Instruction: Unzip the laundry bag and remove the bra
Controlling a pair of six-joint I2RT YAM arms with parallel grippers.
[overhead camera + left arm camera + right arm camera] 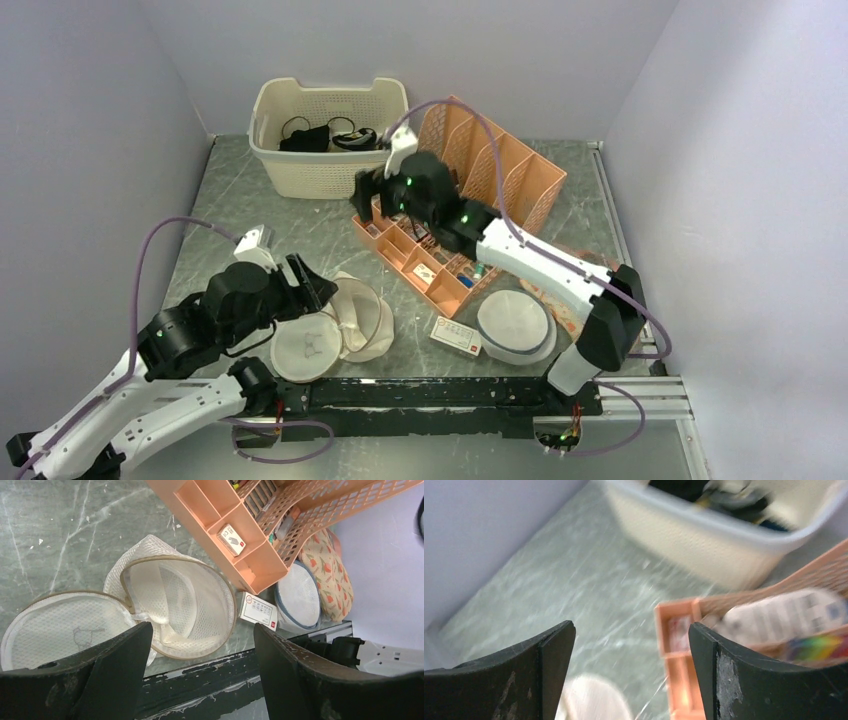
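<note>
Black left end effector [306,284], released and empty, hovers at the unzipped white mesh laundry bag [345,322] on the table [225,205], bra [352,138] lies in the cream basket [285,172] at the back, right end effector [368,192] released beside it.

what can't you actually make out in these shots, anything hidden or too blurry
- Dark cloth in the basket: too small in the top view and motion-blurred in the right wrist view, so it is unclear whether it is the bra.
- Laundry bag: in the left wrist view its near rim is hidden behind the left gripper.
- Print on the small white box: too small to read.
</note>
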